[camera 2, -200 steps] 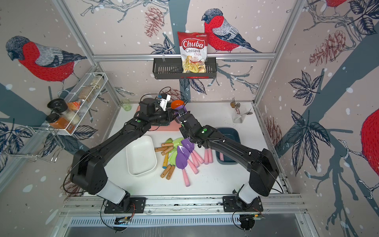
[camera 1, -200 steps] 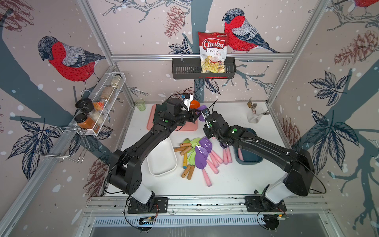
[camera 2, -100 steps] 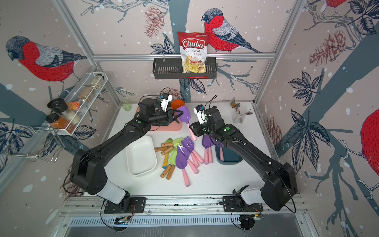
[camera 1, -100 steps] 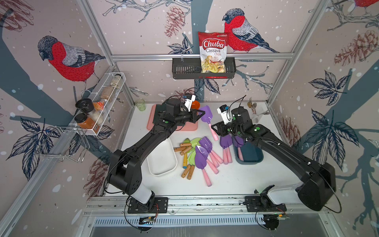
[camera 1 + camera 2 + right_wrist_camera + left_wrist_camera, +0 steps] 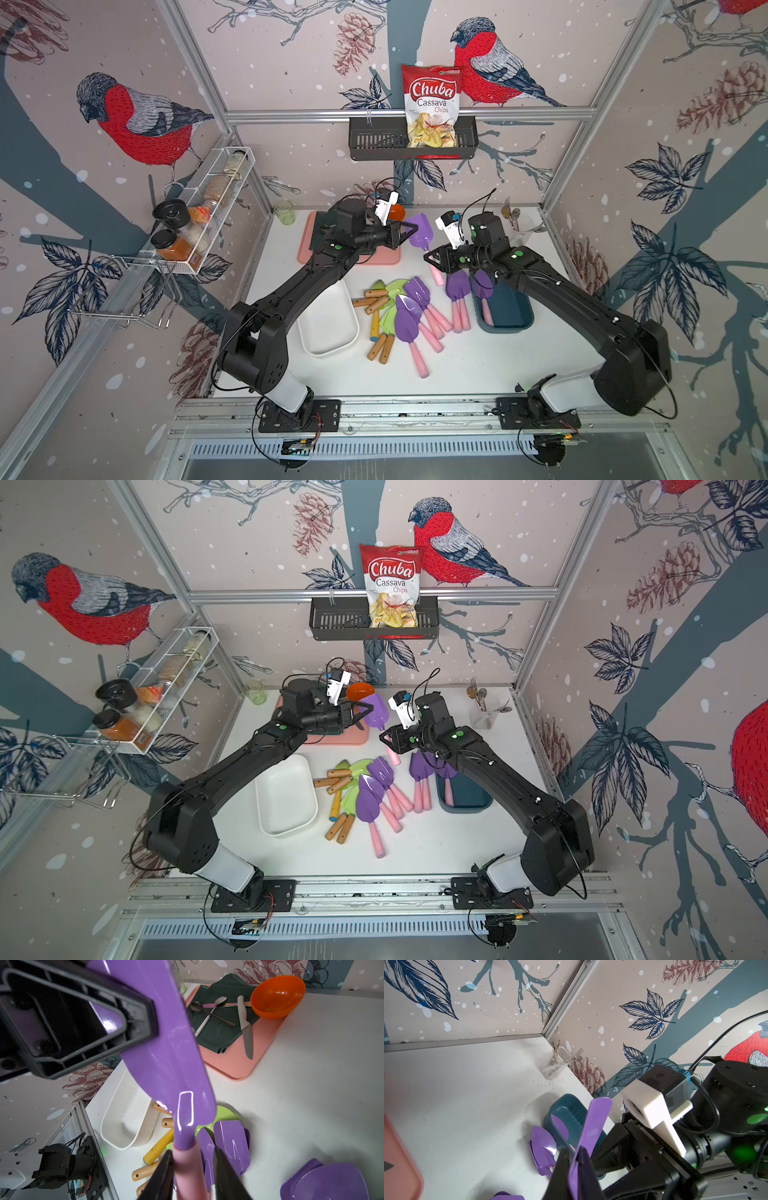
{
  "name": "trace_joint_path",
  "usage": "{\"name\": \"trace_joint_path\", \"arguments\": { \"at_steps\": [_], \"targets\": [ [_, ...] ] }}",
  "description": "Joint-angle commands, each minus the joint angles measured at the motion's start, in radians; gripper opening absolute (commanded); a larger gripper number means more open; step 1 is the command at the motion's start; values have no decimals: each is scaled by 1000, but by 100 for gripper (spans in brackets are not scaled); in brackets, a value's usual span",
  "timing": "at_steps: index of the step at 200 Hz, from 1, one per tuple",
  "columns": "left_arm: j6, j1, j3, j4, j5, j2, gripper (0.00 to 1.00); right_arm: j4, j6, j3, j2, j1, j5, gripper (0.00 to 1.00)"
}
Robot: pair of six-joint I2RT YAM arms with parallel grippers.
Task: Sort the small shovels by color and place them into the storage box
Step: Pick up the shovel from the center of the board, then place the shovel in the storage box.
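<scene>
Held shovel [image 5: 419, 233]: purple blade, pink handle, hanging in the air over the far middle of the table, between the two arms

Left gripper [image 5: 409, 230]: jaws clamping on the blade

Right gripper [image 5: 433, 258]: jaws pressing together on the handle, so both are gripping at once

Step in hand: handover, left to right, judged about halfway

Blue box [image 5: 521, 326], right: boxed shovel [image 5: 487, 313], purple, lying inside

White box [image 5: 328, 328], left: holding nothing

Pile [image 5: 399, 316], middle: green and purple shovels lying mixed, waiting

Next move, as judged: left jaws parting and backing clear of the blade, then the right arm carrying to the blue box and lowering before letting go
</scene>
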Motion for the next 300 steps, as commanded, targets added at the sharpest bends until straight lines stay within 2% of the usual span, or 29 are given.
{"name": "trace_joint_path", "arguments": {
  "at_steps": [1, 15, 30, 50, 61, 70, 89, 101, 124, 164, 219, 300],
  "targets": [
    [-6, 2, 0, 50, 25, -1, 0, -26, -1, 25, 6, -5, 0, 13],
    [-6, 1, 2, 49, 22, 1, 0, -58, -15, 37, 9, -15, 7, 4],
    [-7, 1, 4, 41, 13, 1, 0, -88, -30, 45, 5, -35, 11, 2],
    [3, 3, 5, 19, -13, 1, 39, -134, -58, 52, -6, -85, 6, 1],
    [15, 5, 5, 0, -35, 3, 57, -170, -85, 51, -16, -129, 2, 0],
    [26, 9, 4, -16, -52, 4, 63, -200, -111, 44, -24, -177, -1, 0],
    [87, 21, 4, -45, -70, 10, 69, -278, -177, 23, -21, -311, -20, 0],
    [160, 26, 14, -93, -98, 17, 71, -327, -217, 10, -3, -398, -32, 0],
    [281, 34, 18, -180, -158, 29, 72, -440, -291, 10, 58, -511, 24, 0],
    [343, 45, -42, -225, -205, 24, 73, -555, -335, -23, 129, -610, 80, 0],
    [370, 46, -79, -230, -224, 20, 73, -519, -303, -133, 98, -653, 80, 0],
    [358, 45, -71, -236, -254, 43, 73, -566, -266, -74, 293, -657, 134, 0]
  ]
}}
